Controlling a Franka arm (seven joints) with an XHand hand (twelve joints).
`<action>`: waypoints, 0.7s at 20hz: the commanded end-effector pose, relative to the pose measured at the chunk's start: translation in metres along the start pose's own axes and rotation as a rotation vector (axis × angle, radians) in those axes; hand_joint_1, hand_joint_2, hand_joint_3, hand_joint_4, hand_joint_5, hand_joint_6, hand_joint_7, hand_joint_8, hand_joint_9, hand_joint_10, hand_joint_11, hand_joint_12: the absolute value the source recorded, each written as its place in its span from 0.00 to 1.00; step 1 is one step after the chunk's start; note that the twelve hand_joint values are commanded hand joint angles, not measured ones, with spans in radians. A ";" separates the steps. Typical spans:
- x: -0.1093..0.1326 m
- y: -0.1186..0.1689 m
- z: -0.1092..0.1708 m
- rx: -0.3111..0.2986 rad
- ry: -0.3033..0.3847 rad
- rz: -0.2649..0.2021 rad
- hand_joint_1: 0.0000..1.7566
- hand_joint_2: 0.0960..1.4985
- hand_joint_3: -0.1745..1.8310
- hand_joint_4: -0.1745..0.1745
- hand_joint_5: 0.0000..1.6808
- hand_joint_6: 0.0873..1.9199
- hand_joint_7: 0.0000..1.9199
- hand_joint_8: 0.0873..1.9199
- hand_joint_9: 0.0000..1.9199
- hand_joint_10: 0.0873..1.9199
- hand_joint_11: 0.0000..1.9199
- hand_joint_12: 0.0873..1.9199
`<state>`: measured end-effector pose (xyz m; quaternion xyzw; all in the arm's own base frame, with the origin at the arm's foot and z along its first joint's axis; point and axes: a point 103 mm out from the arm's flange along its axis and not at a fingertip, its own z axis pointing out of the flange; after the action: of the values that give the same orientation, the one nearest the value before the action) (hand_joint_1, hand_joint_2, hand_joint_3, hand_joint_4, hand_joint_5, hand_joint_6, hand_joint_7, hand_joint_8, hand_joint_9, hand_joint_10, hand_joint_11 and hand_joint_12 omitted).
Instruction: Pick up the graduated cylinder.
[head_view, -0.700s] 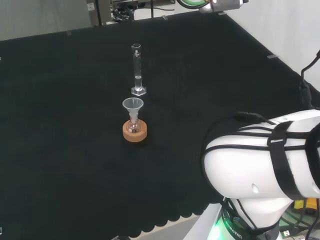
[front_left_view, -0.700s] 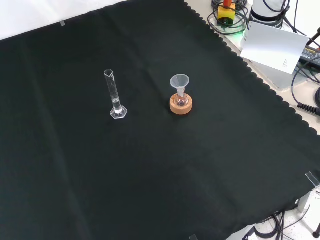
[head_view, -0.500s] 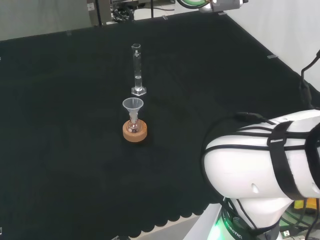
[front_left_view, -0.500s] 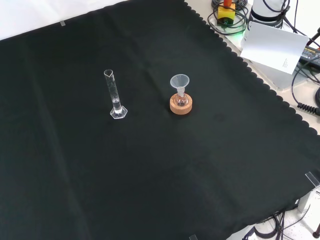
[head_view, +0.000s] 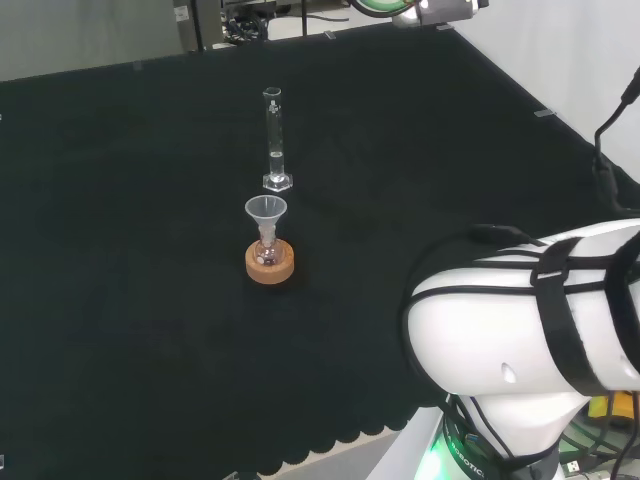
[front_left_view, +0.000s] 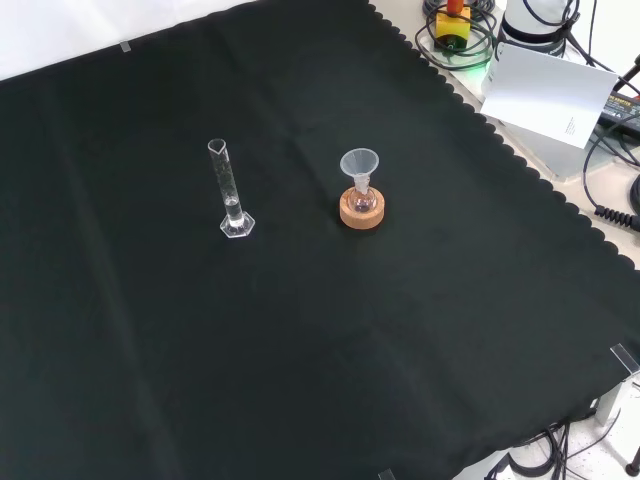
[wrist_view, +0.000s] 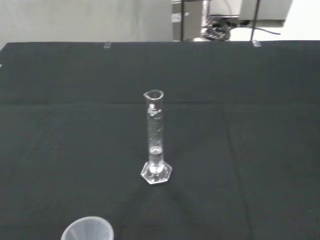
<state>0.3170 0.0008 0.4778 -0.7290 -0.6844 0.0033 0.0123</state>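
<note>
We see almost nothing changed: the cylinder (head_view: 272, 139) stands upright, upper centre of the head view, just behind the funnel (head_view: 266, 212) on its cork ring (head_view: 270, 264). The approach has barely begun; we cannot tell the fingers' state.

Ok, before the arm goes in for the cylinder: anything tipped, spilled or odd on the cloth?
Nothing stands out. The graduated cylinder stands upright on its base, apart from the funnel, which sits upright in the small flask on its cork ring. The black cloth shows no spill around them.
</note>
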 end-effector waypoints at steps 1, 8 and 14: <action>-0.013 0.012 0.008 0.016 0.004 0.070 0.04 0.87 0.18 0.41 0.14 0.00 0.01 0.25 0.10 0.30 0.04 0.71; -0.033 0.043 0.039 0.045 0.044 0.098 0.05 0.86 0.18 0.41 0.14 0.00 0.01 0.25 0.10 0.31 0.04 0.71; -0.054 0.085 0.079 0.065 0.064 0.082 0.12 0.82 0.17 0.41 0.13 0.00 0.00 0.25 0.09 0.32 0.03 0.71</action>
<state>0.3573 -0.0301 0.4342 -0.7551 -0.6539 0.0125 0.0459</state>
